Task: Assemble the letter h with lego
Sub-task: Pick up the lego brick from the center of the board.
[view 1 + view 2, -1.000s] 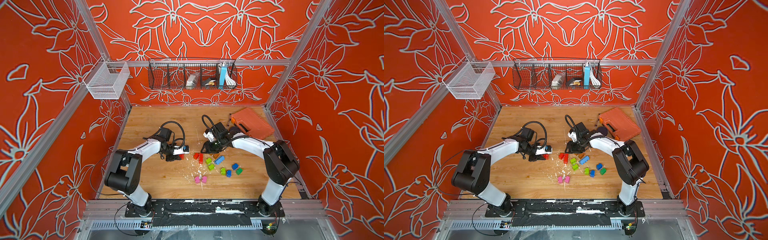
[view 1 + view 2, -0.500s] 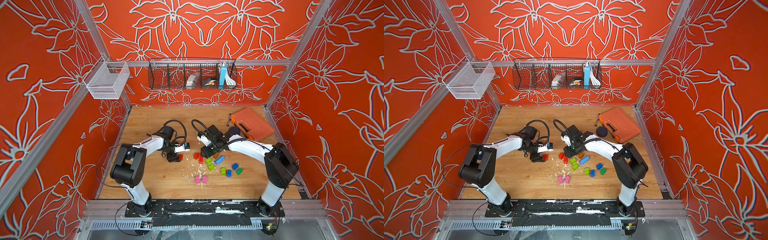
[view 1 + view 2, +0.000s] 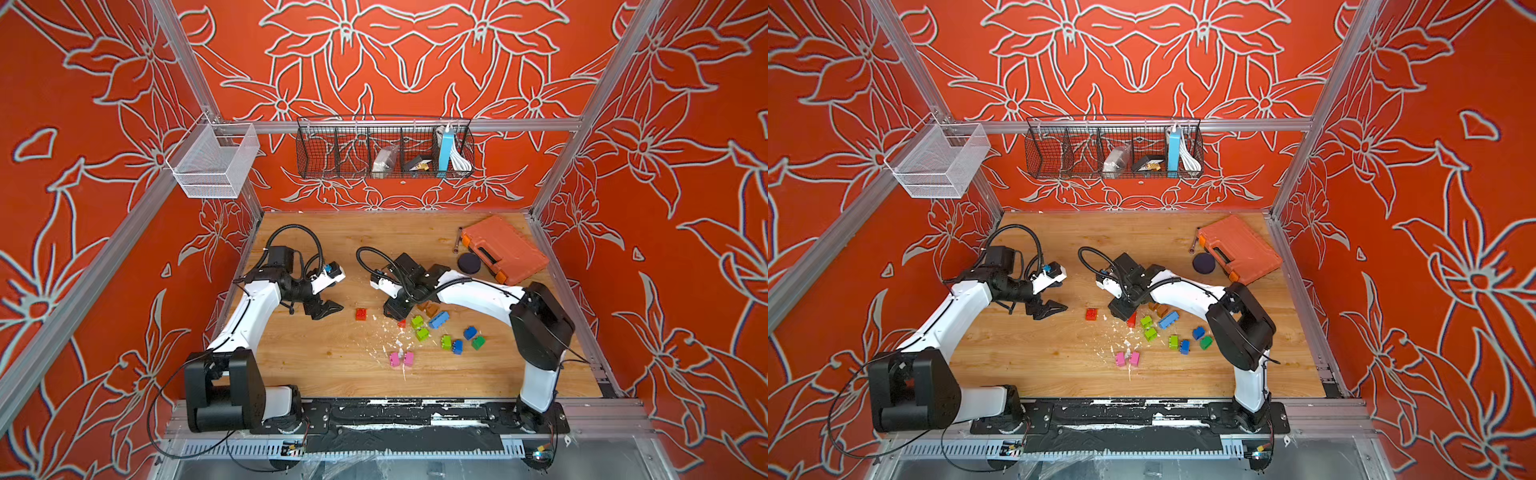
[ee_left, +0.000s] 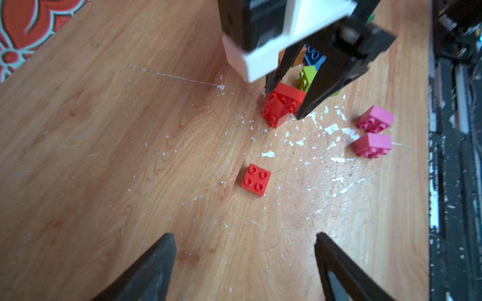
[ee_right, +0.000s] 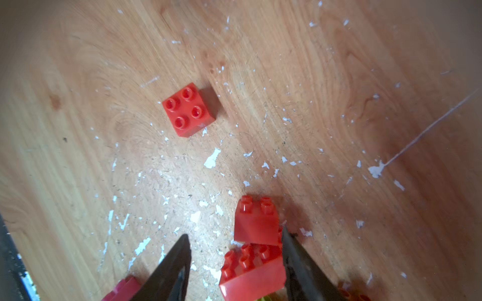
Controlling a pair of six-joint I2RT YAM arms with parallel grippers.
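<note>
having let go, left hand point(image 4: 244, 235) spread wide, back from lone red brick point(image 4: 256, 179), right hand point(image 5: 234, 232) loosened, part-spread astride two red bricks point(image 5: 257, 224)

We see a black wire basket point(image 3: 384, 149) hung on the back wall, one of the orange-red panels printed with white flower outlines point(image 3: 407, 54) that close in three sides. Left of the basket hangs a white mesh bin point(image 3: 214, 164); separate silver aluminium rails carry them. Below the basket lies a pale wood-grain tabletop point(image 3: 374, 232) — evenly lit, flecked with white chips point(image 4: 268, 154).
</note>
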